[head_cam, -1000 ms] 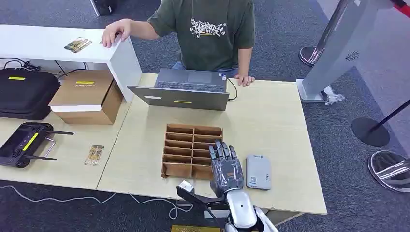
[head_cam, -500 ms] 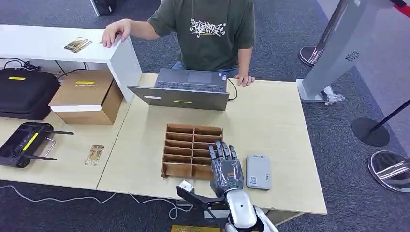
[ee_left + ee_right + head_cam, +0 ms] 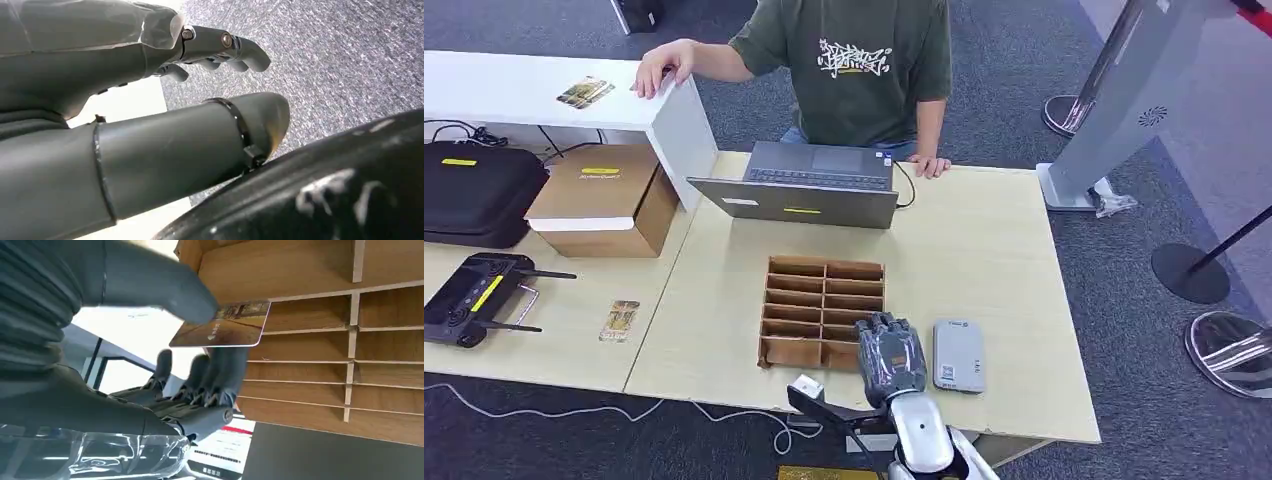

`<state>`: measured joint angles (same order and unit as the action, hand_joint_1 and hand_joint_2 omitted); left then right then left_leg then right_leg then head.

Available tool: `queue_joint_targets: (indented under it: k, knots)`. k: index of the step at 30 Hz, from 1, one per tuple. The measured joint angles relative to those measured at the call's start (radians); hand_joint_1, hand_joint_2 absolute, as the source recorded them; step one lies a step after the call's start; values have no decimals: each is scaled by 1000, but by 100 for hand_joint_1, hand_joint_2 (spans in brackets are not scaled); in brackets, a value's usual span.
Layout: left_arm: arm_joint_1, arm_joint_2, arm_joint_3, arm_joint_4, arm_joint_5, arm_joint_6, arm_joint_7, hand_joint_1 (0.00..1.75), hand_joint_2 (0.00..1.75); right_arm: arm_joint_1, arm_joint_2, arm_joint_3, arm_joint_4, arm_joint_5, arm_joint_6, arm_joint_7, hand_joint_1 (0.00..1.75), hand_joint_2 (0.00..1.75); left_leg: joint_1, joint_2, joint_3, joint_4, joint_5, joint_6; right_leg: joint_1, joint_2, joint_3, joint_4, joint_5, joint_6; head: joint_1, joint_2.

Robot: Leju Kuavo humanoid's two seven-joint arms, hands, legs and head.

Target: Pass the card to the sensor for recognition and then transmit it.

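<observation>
Cards: we count one (image 3: 222, 330) pinched in our right hand (image 3: 890, 358) by the rack (image 3: 820, 292), one reader (image 3: 957, 355) beside; left hand (image 3: 150, 85) empty, fingers apart.

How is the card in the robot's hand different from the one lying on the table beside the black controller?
The held card is pinched by the right hand above the wooden tray, off the table; the loose card lies flat and untouched on the table, left of the tray. Both look brownish and printed.

Grey carpet floor (image 3: 984, 110) — pale wooden tables (image 3: 984, 250), a white shelf (image 3: 514, 90) at left.
</observation>
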<state>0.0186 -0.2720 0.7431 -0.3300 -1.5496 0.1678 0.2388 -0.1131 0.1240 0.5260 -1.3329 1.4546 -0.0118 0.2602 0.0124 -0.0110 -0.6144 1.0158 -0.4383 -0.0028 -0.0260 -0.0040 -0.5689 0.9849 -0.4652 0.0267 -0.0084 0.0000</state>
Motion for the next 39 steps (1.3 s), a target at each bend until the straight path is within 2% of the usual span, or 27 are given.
queue_joint_targets:
  k: [1, 5, 10, 23, 24, 26, 28, 32, 35, 39]
  knots:
    - [0, 0, 0, 0, 0, 0, 0, 0, 0, 0, 0, 0, 0, 0, 0, 0, 159, 175, 0, 0, 0, 0, 0, 0, 0, 0, 0, 0, 0, 0, 0, 0]
    - [0, 0, 1, 0, 0, 0, 0, 0, 0, -3, 0, 0, 0, 0, 0, 0, 150, 175, 0, 0, 0, 0, 0, 0, 0, 0, 0, 0, 0, 0, 0, 0]
    - [0, 0, 6, 0, 0, 0, 0, 0, 0, -3, 0, 0, -1, 0, -2, -1, 145, 175, 0, 0, 0, 0, 0, 0, 0, 0, 0, 0, 0, 0, 0, 0]
    - [0, -2, 11, 0, 0, -2, 0, 0, 0, -3, 0, 0, -2, 0, -6, -2, 148, 175, 0, 0, 0, 0, 0, 0, 0, 0, 0, 0, 0, 0, 0, 0]
    - [0, -2, 11, 0, 0, -3, 0, 0, 0, -3, 0, 0, -3, 0, -8, -2, 155, 175, 0, 0, 0, 0, 0, 0, 0, 0, 0, 0, 0, 0, 0, 0]
    - [0, -2, 11, 0, 0, -3, 0, 0, 0, -3, 0, 0, -5, 0, -13, -2, 155, 175, 0, 0, 0, 0, 0, 0, 0, 0, 0, 0, 0, 0, 0, 0]
    - [0, -2, 11, 0, 0, -3, 0, 0, 0, -2, 0, 0, -12, 4, -33, -3, 166, 175, 0, 0, 0, 0, 0, 0, 0, 0, 0, 0, 0, 0, 0, 0]
    - [0, -2, 11, 0, 0, -3, 0, 0, 0, 1, 0, -2, -48, 22, -89, -2, 173, 175, 0, 0, 0, 0, 0, 0, 0, 0, 0, 0, 0, 0, 0, 0]
    - [1, -3, 11, -2, 0, -5, 0, 0, 0, 11, -2, -10, -97, 28, -137, -3, 168, 175, 0, 0, 0, 0, 0, 0, 0, 0, 0, 0, 0, 0, 0, 0]
    - [1, -3, 11, -3, 0, -8, 0, 0, 0, 29, -9, -35, -189, 30, -206, -15, 175, 175, 0, 0, 0, 0, 0, 0, 0, 0, 0, 0, 0, 0, 0, 0]
